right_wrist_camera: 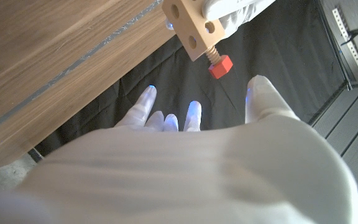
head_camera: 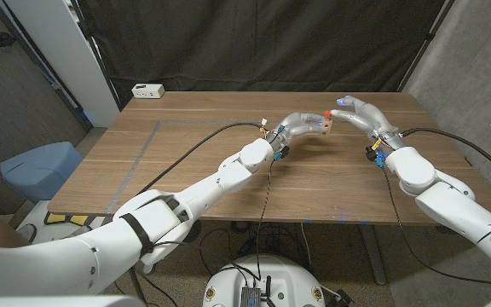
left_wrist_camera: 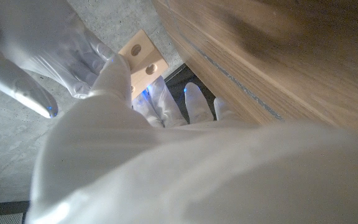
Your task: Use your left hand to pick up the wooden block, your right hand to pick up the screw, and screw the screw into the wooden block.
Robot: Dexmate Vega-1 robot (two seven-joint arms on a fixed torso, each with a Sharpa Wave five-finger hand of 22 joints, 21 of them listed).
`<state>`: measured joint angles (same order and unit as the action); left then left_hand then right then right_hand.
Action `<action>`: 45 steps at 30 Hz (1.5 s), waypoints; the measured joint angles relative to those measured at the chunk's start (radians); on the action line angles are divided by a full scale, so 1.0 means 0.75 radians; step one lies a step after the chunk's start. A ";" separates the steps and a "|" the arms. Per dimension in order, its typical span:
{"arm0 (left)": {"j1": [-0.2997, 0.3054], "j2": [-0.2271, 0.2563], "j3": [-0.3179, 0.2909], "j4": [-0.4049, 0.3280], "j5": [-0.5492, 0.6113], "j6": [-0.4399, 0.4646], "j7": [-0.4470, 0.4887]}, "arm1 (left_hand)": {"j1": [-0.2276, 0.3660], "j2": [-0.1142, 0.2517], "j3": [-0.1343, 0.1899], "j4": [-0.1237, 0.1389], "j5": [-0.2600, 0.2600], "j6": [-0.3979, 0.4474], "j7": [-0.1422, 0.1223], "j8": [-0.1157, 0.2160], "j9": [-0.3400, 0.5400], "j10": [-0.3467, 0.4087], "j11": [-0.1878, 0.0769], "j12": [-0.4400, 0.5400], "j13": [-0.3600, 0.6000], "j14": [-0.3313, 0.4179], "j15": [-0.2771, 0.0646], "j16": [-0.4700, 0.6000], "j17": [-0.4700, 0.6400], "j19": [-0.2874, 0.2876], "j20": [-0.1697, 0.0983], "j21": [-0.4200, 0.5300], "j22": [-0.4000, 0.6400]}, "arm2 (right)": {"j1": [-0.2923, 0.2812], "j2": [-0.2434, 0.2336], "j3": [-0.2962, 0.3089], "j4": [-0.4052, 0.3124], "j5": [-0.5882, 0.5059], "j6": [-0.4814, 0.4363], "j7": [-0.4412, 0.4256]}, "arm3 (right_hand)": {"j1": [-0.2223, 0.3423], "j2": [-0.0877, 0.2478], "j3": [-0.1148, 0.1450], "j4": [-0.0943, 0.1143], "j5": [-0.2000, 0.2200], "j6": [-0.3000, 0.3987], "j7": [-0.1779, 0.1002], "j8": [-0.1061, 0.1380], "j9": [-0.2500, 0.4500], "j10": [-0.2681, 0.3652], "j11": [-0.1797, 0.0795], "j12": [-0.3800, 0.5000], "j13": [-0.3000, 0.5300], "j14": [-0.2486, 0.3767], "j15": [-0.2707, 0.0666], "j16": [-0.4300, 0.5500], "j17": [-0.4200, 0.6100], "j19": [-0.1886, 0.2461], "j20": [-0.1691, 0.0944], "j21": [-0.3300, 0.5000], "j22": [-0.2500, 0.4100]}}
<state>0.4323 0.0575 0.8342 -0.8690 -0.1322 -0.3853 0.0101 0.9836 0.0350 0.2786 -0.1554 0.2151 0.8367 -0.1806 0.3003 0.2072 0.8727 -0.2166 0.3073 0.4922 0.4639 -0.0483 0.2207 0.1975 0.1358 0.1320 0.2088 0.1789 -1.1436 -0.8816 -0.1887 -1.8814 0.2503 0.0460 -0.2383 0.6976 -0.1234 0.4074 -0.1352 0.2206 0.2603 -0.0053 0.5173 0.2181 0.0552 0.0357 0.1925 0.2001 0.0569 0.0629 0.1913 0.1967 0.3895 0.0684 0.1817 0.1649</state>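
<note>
My left hand (head_camera: pixel 301 126) holds the pale wooden block (head_camera: pixel 325 127) above the middle of the table (head_camera: pixel 216 158). The block (right_wrist_camera: pixel 194 28) has round holes in its sides, and the red-headed screw (right_wrist_camera: pixel 219 65) sticks out of one face, its thread partly in. In the head view the screw's red head (head_camera: pixel 327 113) shows on top of the block. My right hand (head_camera: pixel 358 113) hovers just to the right of the block, fingers spread, holding nothing; the right hand (right_wrist_camera: pixel 191 143) is a short gap from the screw. The block (left_wrist_camera: pixel 143 59) shows past my left hand's fingers (left_wrist_camera: pixel 166 102).
A white box (head_camera: pixel 148 90) stands at the table's far left corner. A blue bin (head_camera: pixel 39 166) sits on the floor left of the table. A black curtain hangs behind. Cables run along both arms over the tabletop.
</note>
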 measured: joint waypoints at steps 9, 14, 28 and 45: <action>0.005 0.012 0.003 -0.021 0.012 0.008 0.004 | -0.002 0.002 -0.004 0.004 0.000 0.000 0.000 0.000 0.000 0.000 0.000 -0.003 0.000 0.000 0.000 0.000 0.000 0.000 0.000 0.000 0.000 | -0.011 -0.122 0.050 -0.124 0.014 -0.163 0.056 | 0.000 0.000 -0.005 -0.005 -0.009 -0.026 0.007 -0.020 -0.006 -0.013 0.002 0.000 0.000 -0.012 0.012 0.000 -0.002 -0.012 0.021 0.000 0.000; 0.011 0.018 0.004 -0.035 0.014 0.012 0.006 | -0.003 0.003 -0.004 0.004 0.000 0.000 0.000 0.000 -0.001 0.000 0.000 -0.005 0.000 0.000 0.000 0.000 0.000 0.000 0.000 0.000 0.000 | -0.012 -0.173 0.073 -0.174 0.029 -0.256 0.093 | 0.000 0.000 -0.005 -0.005 -0.009 -0.039 0.005 -0.037 -0.012 -0.027 0.002 0.000 0.000 -0.024 0.024 0.000 -0.002 -0.019 0.029 0.000 0.000; 0.031 0.039 0.004 -0.084 0.023 0.032 0.018 | -0.004 0.003 -0.004 0.004 -0.004 0.000 0.000 -0.001 -0.001 0.000 0.000 -0.005 0.000 0.000 0.000 0.000 0.000 0.000 0.000 0.000 0.000 | 0.018 -0.308 0.108 -0.282 0.065 -0.437 0.191 | 0.000 0.000 0.002 -0.013 -0.009 -0.064 0.002 -0.061 -0.018 -0.048 0.000 0.000 -0.004 -0.041 0.041 0.000 -0.008 -0.041 0.050 0.000 0.000; 0.042 0.050 0.001 -0.110 0.029 0.039 0.026 | -0.004 0.003 -0.006 0.002 0.000 0.000 0.000 -0.005 0.000 0.000 0.000 -0.005 0.000 0.000 0.000 0.000 0.000 0.000 0.000 0.000 0.000 | 0.143 -0.461 0.084 -0.383 0.090 -0.632 0.317 | 0.034 0.033 0.018 -0.029 -0.009 -0.083 0.007 -0.097 -0.018 -0.072 -0.010 0.000 -0.007 -0.084 0.084 0.000 -0.008 -0.101 0.095 -0.006 0.000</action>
<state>0.4639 0.0951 0.8351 -0.9517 -0.1105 -0.3563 0.0299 0.9810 0.0370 0.2744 -0.1541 0.2151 0.8367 -0.1806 0.2969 0.2072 0.8727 -0.2166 0.3038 0.4922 0.4639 -0.0483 0.2207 0.1975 0.1358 0.1321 0.2088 0.1789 -1.0363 -1.2273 -0.1256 -2.1685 0.3178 -0.4283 -0.0005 0.7228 -0.0983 0.4212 -0.1572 0.2136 0.1979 -0.0001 0.4445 0.2043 0.0012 0.0286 0.1925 0.1952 -0.0061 0.1256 0.1913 0.1906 0.3141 0.1395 0.1771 0.1649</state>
